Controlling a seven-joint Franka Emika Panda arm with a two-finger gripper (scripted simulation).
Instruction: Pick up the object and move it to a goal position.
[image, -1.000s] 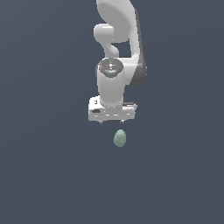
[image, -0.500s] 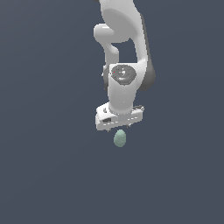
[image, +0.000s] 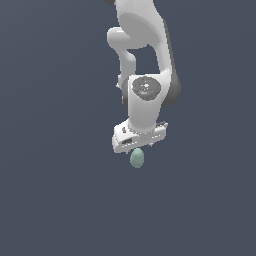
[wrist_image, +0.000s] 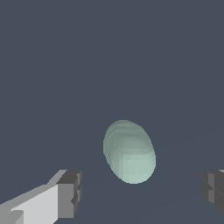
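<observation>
The object (image: 137, 159) is a small pale mint-green egg lying on the dark grey floor. It shows just below the white hand of the arm in the exterior view, its top just at the hand's lower edge. In the wrist view the object (wrist_image: 129, 151) lies between the two dark finger pads (wrist_image: 70, 193), with wide gaps on both sides. My gripper (wrist_image: 142, 190) is open and touches nothing. In the exterior view small fingertips show below the hand, one on each side of the egg's top.
The white arm (image: 145, 95) rises from the hand toward the exterior view's top. Plain dark grey floor (image: 60, 200) surrounds the egg on all sides.
The hand has come down toward the egg, from clearly above it to right over it, and has turned a little. The egg has not moved.
</observation>
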